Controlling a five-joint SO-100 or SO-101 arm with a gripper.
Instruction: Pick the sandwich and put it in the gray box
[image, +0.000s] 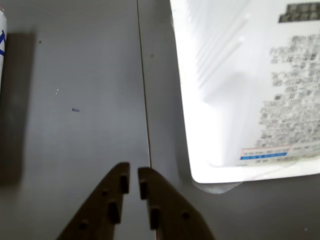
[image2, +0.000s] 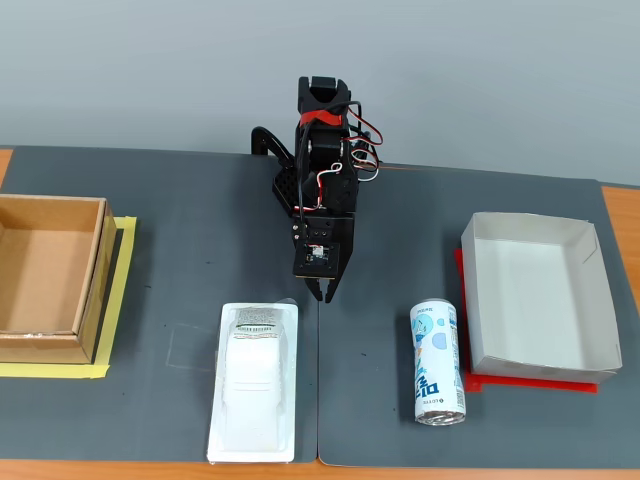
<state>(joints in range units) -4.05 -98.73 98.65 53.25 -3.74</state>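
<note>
The sandwich (image2: 255, 385) is a flat white wrapped packet with a gray printed label at its far end, lying on the dark mat at the front left in the fixed view. In the wrist view it fills the upper right (image: 240, 75). My gripper (image2: 322, 295) hangs above the mat just beyond the packet's far right corner, with the jaws nearly together and nothing between them. In the wrist view the gripper (image: 134, 172) stands over the mat seam, left of the packet. The gray box (image2: 535, 290) sits empty at the right on a red base plate (image2: 530, 382).
A blue-and-white drink can (image2: 437, 362) lies on its side between the sandwich and the gray box; its edge shows in the wrist view (image: 1, 45). A brown cardboard box (image2: 95, 270) stands at the left on yellow tape (image2: 122, 300).
</note>
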